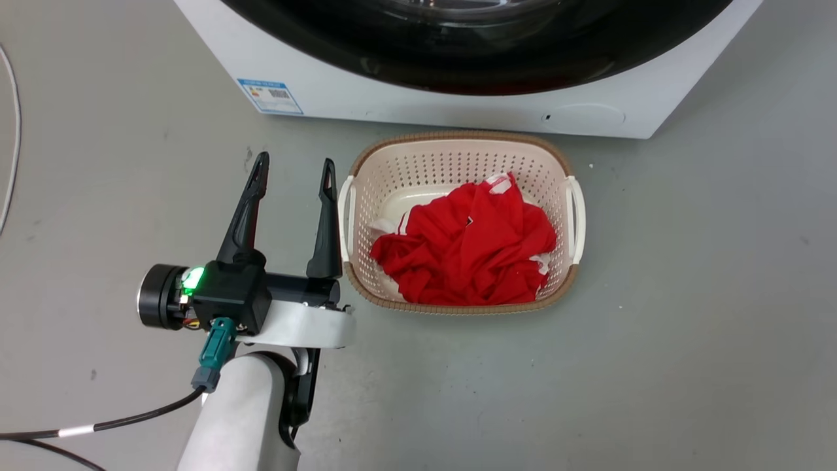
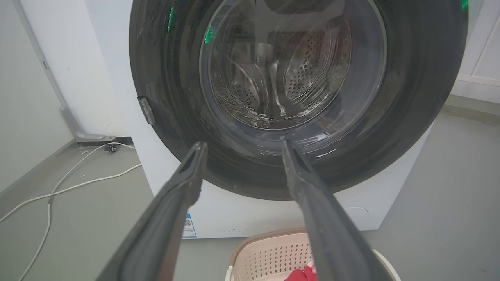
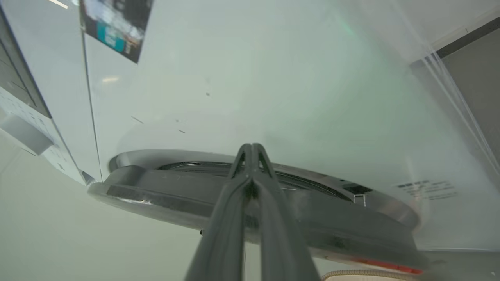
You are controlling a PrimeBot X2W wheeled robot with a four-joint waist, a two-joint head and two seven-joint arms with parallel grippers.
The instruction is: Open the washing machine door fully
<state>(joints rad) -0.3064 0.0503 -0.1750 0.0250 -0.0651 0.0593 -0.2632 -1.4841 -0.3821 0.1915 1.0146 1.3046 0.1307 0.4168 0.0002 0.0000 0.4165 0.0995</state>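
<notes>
Right wrist view: door [image 2: 410, 97] looks slightly ajar; most of the opening is left to do.
Left gripper [image 1: 295, 161]: spread wide, empty.
Right gripper [image 3: 252, 147]: clenched, at door rim.

I'm keeping my left claw [image 1: 295, 160] low in front of the washing machine door [image 2: 410, 97], its two dark fingers spread wide apart and pointing toward the door. The pale forearm [image 1: 242, 412] is angling in behind it, and a green light [image 1: 191, 280] is glowing at the wrist. My right claw [image 3: 252, 147] is sitting pinched together, fingertips touching each other, aiming at the door's rim; I can't tell whether it's touching.
</notes>
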